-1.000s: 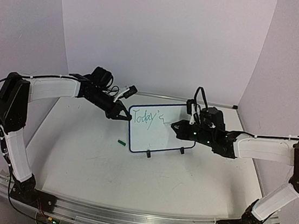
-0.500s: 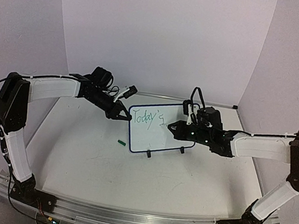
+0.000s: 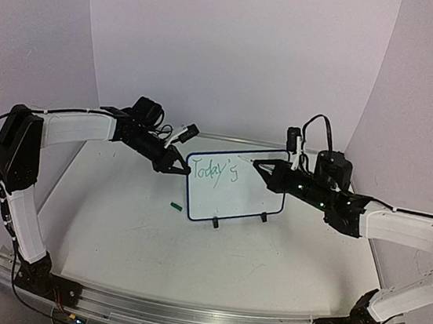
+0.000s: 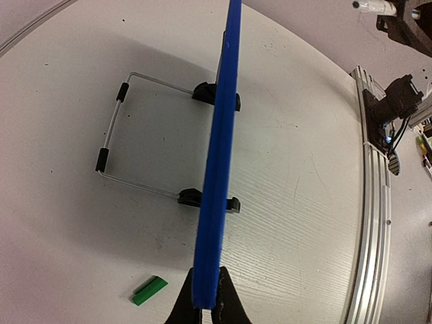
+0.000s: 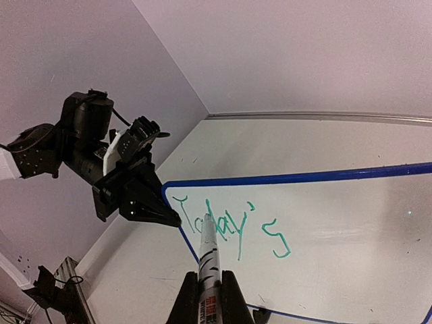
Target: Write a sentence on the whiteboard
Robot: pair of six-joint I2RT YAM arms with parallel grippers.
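The whiteboard (image 3: 236, 198) stands upright on its black wire feet mid-table. Green words reading "Today's" (image 3: 214, 170) run along its upper left. My left gripper (image 3: 184, 169) is shut on the board's left blue edge (image 4: 219, 155), one finger on each face, as the left wrist view shows at the left gripper (image 4: 208, 268). My right gripper (image 3: 270, 173) is shut on a white marker (image 5: 208, 253), whose tip points at the board just right of the "s". I cannot tell whether the tip touches. The right wrist view shows the writing (image 5: 233, 226) beyond the right gripper (image 5: 210, 273).
A small green marker cap (image 3: 176, 204) lies on the table left of the board's lower corner, also seen as the cap (image 4: 148, 290). The wire stand (image 4: 111, 135) sticks out behind the board. An aluminium rail (image 3: 182, 312) runs along the near edge. Lavender walls close the back and sides.
The right gripper with the marker has moved up and to the right, away from the writing. The "s" after the apostrophe now stands complete. The left gripper has not moved.
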